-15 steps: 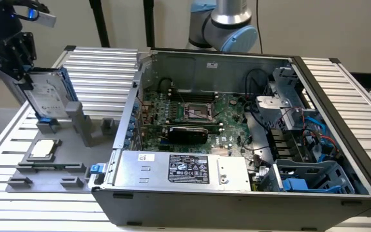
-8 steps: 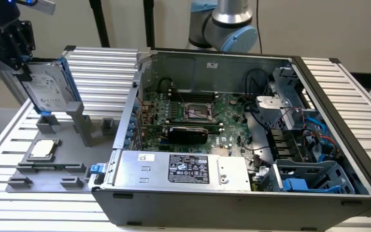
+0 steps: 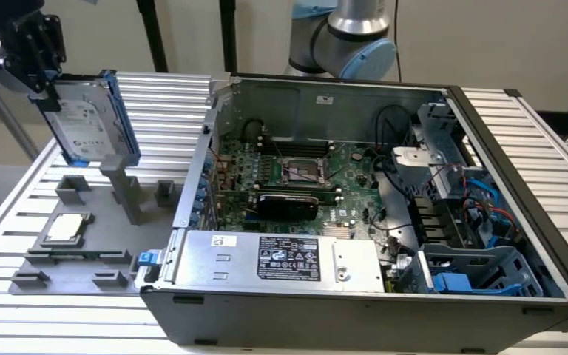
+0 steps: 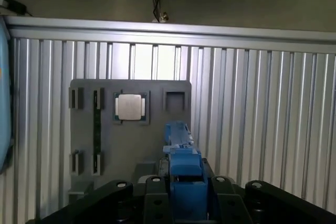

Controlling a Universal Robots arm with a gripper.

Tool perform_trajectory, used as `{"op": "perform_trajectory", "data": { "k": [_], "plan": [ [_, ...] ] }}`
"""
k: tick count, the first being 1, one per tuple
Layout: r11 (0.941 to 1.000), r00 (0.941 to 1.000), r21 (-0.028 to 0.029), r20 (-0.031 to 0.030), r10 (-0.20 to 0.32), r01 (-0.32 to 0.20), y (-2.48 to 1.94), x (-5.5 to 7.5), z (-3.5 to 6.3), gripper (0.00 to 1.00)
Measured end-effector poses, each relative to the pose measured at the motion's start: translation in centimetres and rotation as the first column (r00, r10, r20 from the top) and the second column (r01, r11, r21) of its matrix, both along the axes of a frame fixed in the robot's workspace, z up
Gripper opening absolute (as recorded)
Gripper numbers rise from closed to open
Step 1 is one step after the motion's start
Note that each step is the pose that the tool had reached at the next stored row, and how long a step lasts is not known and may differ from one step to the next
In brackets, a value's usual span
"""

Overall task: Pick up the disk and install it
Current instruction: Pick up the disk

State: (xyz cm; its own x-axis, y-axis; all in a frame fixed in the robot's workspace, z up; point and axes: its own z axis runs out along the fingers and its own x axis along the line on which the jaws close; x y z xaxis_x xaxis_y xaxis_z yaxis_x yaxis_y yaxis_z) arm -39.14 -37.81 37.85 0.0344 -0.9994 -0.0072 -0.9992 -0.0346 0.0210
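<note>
The disk (image 3: 85, 122) is held upright in the air at the exterior view's left, its upper end clamped between the jaws of the gripper (image 3: 47, 80), above the grey fixture plate (image 3: 79, 268). It is seen apart from the open computer case (image 3: 526, 185). A small square chip (image 3: 67, 227) is seated in the plate below it.

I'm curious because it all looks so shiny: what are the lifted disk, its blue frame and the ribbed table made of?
The disk, held by the gripper, looks like bare metal: matte silver-grey casing under a white paper-like label. Its blue frame seems moulded plastic, judging by the uniform saturated colour. The table appears to be brushed aluminium slats, pale and softly reflective.
</note>
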Motion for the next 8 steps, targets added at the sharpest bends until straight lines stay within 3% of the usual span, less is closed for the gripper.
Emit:
{"op": "perform_trajectory", "data": {
  "k": [8],
  "plan": [
    [1.0000,1.0000,0.0042,0.0001,0.000,0.000,0.00,3.9,2.60,0.00]
  ]
}}
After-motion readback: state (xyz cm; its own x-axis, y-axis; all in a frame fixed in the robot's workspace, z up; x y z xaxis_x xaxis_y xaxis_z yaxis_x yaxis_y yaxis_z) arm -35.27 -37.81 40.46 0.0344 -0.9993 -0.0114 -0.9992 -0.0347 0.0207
